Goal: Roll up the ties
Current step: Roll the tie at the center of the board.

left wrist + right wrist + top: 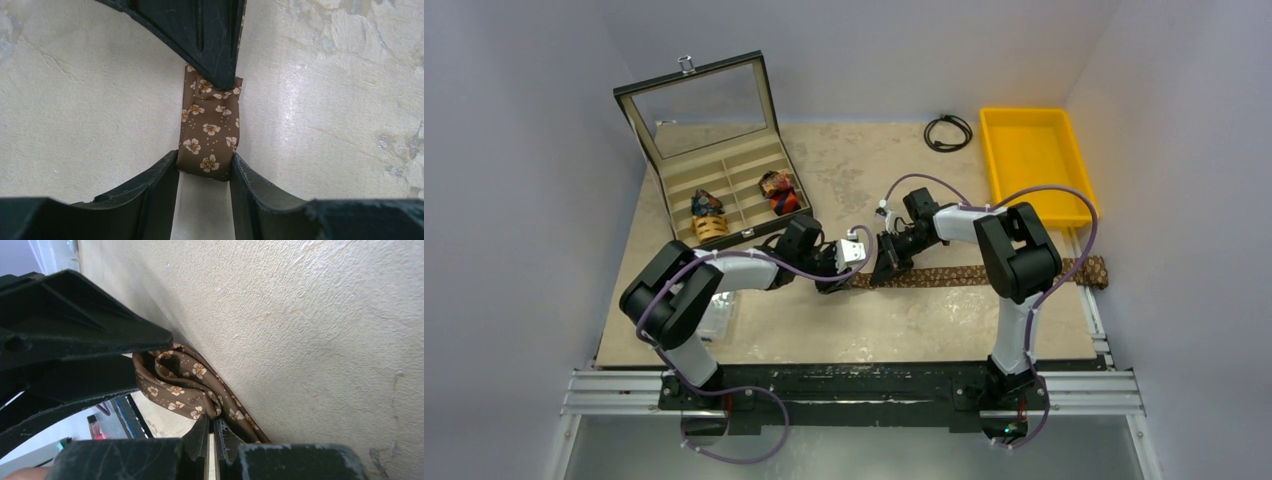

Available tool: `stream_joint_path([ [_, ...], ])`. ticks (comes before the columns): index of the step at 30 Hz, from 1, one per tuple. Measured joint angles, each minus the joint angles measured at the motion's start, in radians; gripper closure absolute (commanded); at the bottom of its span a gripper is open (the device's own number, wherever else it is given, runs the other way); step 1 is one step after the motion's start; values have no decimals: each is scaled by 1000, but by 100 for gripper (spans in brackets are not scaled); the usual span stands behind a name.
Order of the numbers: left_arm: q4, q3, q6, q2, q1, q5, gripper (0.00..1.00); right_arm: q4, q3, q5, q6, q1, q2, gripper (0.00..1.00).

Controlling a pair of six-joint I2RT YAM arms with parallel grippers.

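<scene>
My left pincer (pixel 204 170) grips the folded end of the brown flower-print fabric necktie (pixel 969 272) near the centre of the table (pixel 874 335). My right pincer (pixel 210 430) is pinched onto it just beside. The long axis runs to the right edge and overhangs it.

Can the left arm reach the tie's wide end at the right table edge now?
Probably not: the right arm stands over the brown tie in between, and that end lies far across the table.

A robot lab booth: bare white walls (pixel 504 150) box in the desk (pixel 864 330), metal rail (pixel 1104 392) at 6 o'clock.
</scene>
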Motion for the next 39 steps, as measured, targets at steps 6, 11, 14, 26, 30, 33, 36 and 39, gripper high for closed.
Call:
stream_joint_path([
  [6, 15, 10, -6, -3, -34, 24, 67, -1, 1, 2, 0, 0, 0, 100],
  [11, 31, 70, -60, 3, -72, 28, 65, -7, 5, 8, 1, 0, 0, 100],
  [14, 60, 114, -99, 35, -86, 23, 64, -7, 5, 8, 1, 0, 0, 100],
  [26, 80, 112, -131, 125, -90, -10, 66, -8, 5, 8, 6, 0, -1, 97],
  [30, 72, 106, -130, 125, -90, -31, 70, -21, 14, 12, 3, 0, -3, 86],
  [33, 72, 103, -129, 125, -90, -37, 73, -44, 23, 24, -11, -2, -17, 79],
  [36, 70, 103, -129, 125, -90, -41, 73, -84, 37, 40, -37, -19, -37, 76],
  [39, 66, 104, -130, 125, -90, -43, 72, -115, 43, 38, -56, -46, -57, 66],
])
